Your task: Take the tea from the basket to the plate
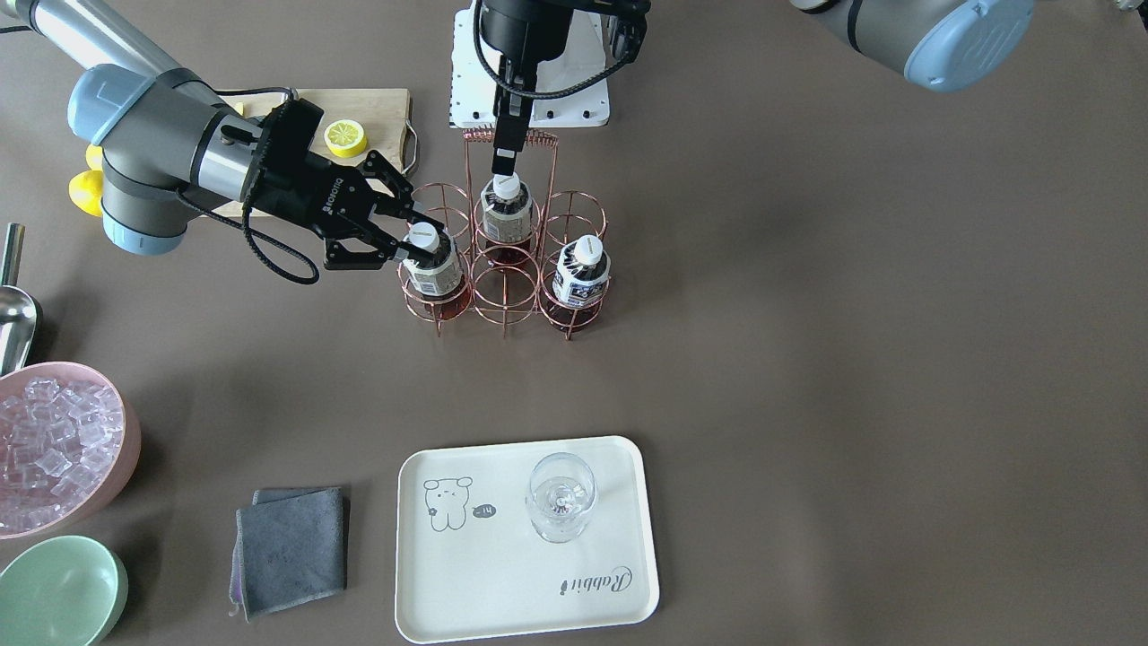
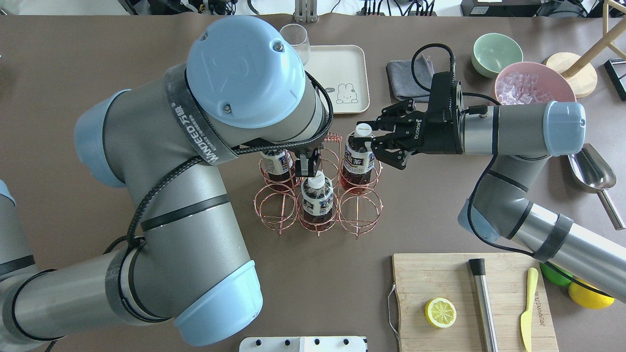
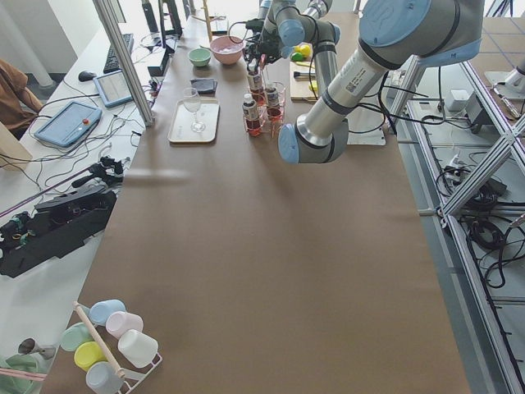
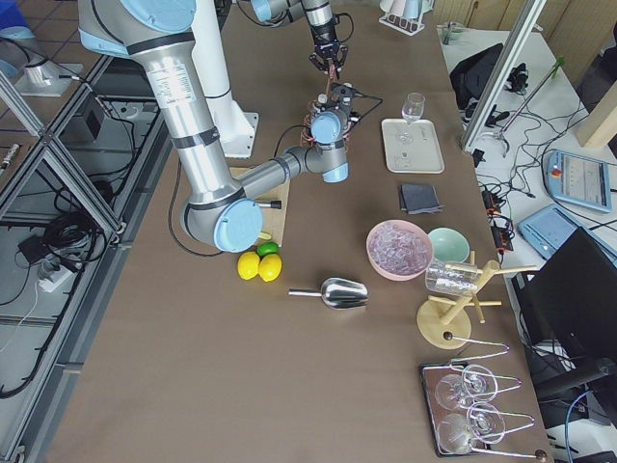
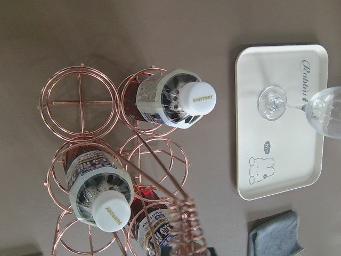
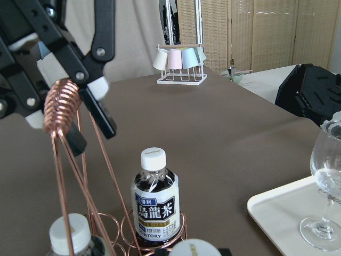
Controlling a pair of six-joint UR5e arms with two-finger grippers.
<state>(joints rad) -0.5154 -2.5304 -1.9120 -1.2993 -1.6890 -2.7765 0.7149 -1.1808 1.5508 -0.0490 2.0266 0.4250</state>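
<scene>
The copper wire basket stands mid-table with three white-capped bottles of reddish-brown liquid. My right gripper is shut on the cap of the tea, the corner bottle nearest the right arm, also in the overhead view. The tea still sits in its ring. My left gripper reaches down from above, shut on the basket's looped handle. Two other bottles show dark blue-and-white labels. The cream plate with its rabbit drawing lies on the operators' side.
A wine glass stands on the plate. A grey cloth, a pink bowl of ice, a mint-green bowl and a metal scoop lie on the right arm's side. A wooden board with a lemon half sits behind the right gripper.
</scene>
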